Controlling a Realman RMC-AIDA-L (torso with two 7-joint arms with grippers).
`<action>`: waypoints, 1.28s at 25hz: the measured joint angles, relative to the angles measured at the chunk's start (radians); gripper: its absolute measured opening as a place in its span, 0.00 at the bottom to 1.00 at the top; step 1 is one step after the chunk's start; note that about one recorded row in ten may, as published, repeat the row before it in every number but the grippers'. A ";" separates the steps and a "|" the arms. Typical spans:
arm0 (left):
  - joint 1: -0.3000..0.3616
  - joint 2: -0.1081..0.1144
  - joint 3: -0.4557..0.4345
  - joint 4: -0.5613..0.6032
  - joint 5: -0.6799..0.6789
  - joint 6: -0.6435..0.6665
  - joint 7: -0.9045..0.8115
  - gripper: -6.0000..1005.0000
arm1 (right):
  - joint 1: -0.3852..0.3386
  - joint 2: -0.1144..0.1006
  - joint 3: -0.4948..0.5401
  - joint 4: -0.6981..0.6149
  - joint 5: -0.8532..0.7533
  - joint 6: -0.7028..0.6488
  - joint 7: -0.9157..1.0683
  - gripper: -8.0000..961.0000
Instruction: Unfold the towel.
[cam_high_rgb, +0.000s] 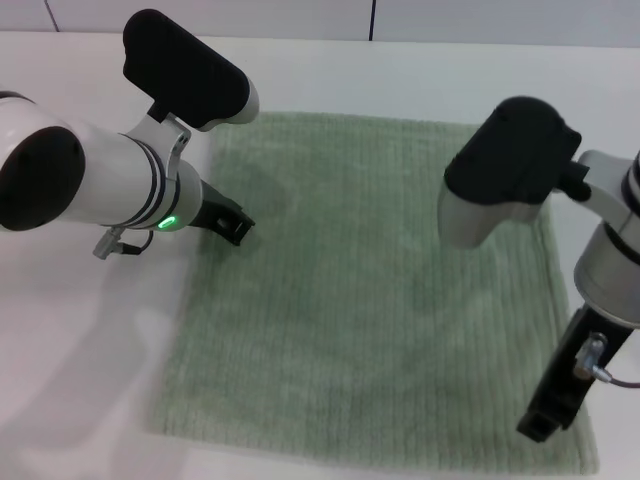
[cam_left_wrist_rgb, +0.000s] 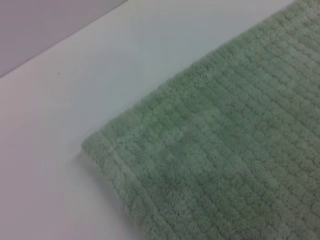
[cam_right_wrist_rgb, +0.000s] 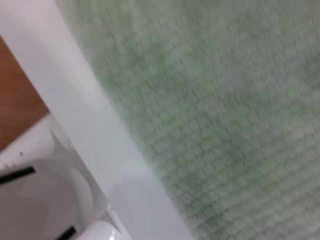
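Table (cam_high_rgb: 90, 340): white, flat, carries everything in view. Its wide bare margin on the robot's left and along the far side gives the cloth room to spread without hanging over an edge.

Towel (cam_high_rgb: 370, 300): pale sage-green terry, ribbed. Lies open in a single flat layer in the middle of the table, roughly square, all four edges traceable in the head view. No fold line or doubled layer is visible. Judgement: the unfolding looks essentially done; at most a little smoothing remains.

Towel corner, left wrist view (cam_left_wrist_rgb: 100, 147): hemmed far-left corner rests flat on the table, slightly rounded, not lifted or curled. Nothing grips it.

Towel edge, right wrist view: the near border runs straight along a strip of white table. A brown surface and some white equipment show past the table edge; I cannot identify them.

Left gripper (cam_high_rgb: 232, 225): low over the towel's left border, near the far-left corner. Placement fits an arm that handles that side of the cloth. Whether the jaws are apart or together, I cannot tell.

Right gripper (cam_high_rgb: 550, 410): low over the near-right corner region, pointing down toward the cloth. Opposite side from the left one, so the two arms flank the towel. State of the jaws: cannot tell; contact with the cloth likewise unclear.
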 joint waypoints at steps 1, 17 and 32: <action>-0.001 0.000 0.000 0.000 0.000 0.002 0.002 0.00 | 0.002 -0.001 0.025 -0.010 0.022 0.000 0.000 0.36; 0.119 0.005 -0.109 -0.043 0.035 0.532 0.053 0.03 | -0.364 -0.003 0.070 -0.098 0.016 0.910 -0.316 0.39; 0.280 -0.002 -0.106 0.587 -0.024 1.998 -0.096 0.14 | -0.566 -0.009 -0.375 0.231 0.678 2.264 -1.075 0.39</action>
